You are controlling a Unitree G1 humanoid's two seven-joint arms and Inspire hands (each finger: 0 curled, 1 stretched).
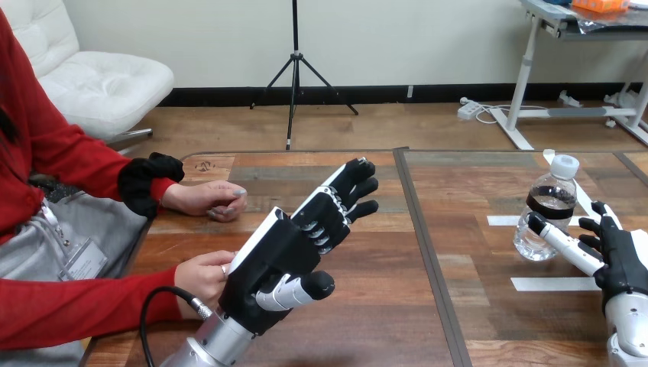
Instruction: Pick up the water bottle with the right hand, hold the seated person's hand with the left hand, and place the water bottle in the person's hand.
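A clear water bottle (552, 200) with a white cap and a dark label band stands upright on the table at the right. My right hand (620, 256) is just right of it, open, with one straight finger reaching to the bottle's lower side. My left hand (294, 245) hovers over the table's left half, open, fingers straight and pointing up and to the right. The person's hand at the lower left (200, 277) lies just behind my left hand's palm; I cannot tell whether they touch. The person's other hand (208, 199) rests on the table farther back.
White tape strips (552, 284) mark the wooden table (382, 306) around the bottle. A dark seam (424, 245) runs down the table between its two halves. The person sits at the left edge.
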